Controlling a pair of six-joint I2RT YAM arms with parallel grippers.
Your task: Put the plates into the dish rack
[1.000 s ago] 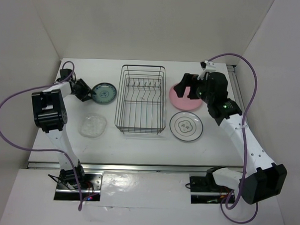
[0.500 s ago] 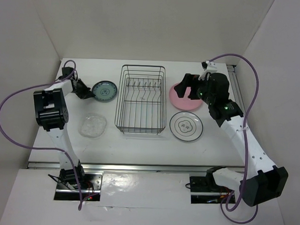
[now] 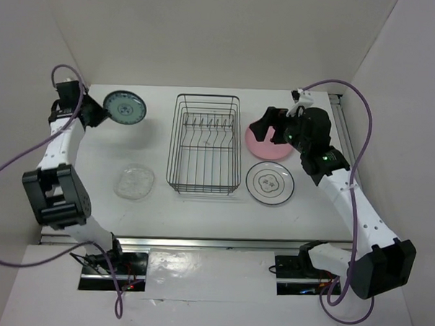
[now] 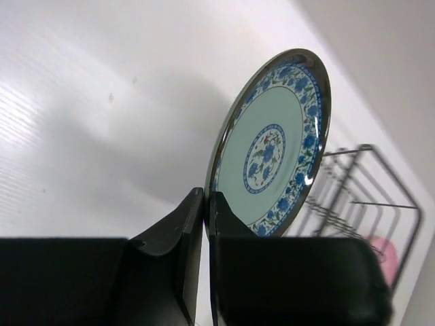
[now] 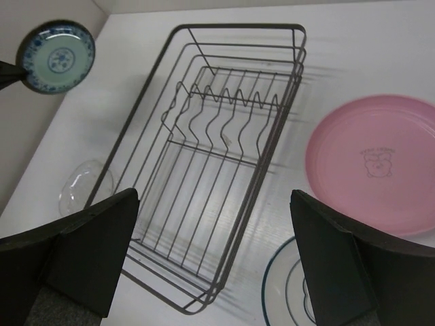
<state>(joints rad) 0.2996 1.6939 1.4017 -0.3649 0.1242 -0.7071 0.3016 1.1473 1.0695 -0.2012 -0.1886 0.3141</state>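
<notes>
Top view: left gripper (image 3: 99, 113) pinched rim of teal plate (image 3: 124, 107). Plate was lifted on edge at far left, well left of dish rack (image 3: 206, 144). Right gripper (image 3: 267, 127) was spread wide over pink plate (image 3: 270, 152), just right of rack; contact unclear. White plate (image 3: 271, 183) lay flat, near side of pink one. Glass plate (image 3: 134, 182) lay flat on table (image 3: 201, 213), near left of rack.

Left wrist view: fingers (image 4: 183, 224) were pressed on teal plate's lower rim. Plate stood upright, rack corner beyond at right.

Right wrist view: fingers (image 5: 95, 244) stood far apart, rack seen between them, pink plate beside rack.
</notes>
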